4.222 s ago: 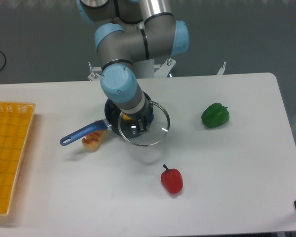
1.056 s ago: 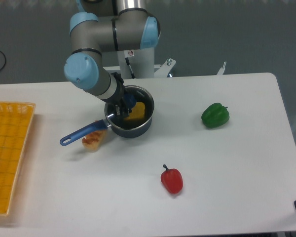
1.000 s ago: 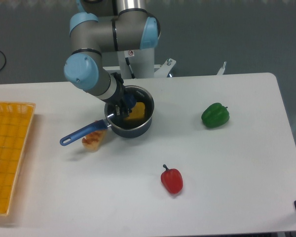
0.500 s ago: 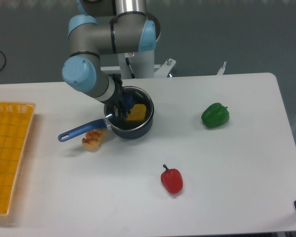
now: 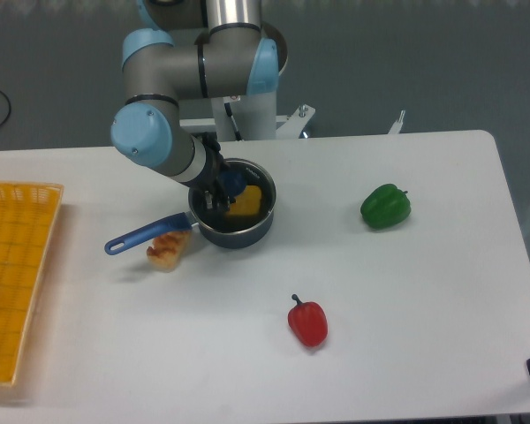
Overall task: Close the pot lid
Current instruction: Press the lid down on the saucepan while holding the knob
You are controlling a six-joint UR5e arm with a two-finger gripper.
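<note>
The pot (image 5: 234,215) sits on the desk (image 5: 406,291) with its handle pointing toward 8 o'clock and a yellow block (image 5: 245,202) inside. The fingers (image 5: 215,191) reach over its rim at 10 o'clock; how far open they are cannot be told, and the lid cannot be made out.

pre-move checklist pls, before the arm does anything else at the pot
1. Lid seated on pot: cannot tell. A silver rim line follows the pot's edge, but the glass is see-through.
2. Gripper open or shut: cannot tell. It sits low over the pot's left side, dark against dark.
3. Pot upright on table: ok.
4. Yellow item fully inside the pot: ok.
5. Blue handle free: cannot tell. The toasted piece lies right beside it.
6. Green pepper and red pepper away from the pot: ok.
</note>
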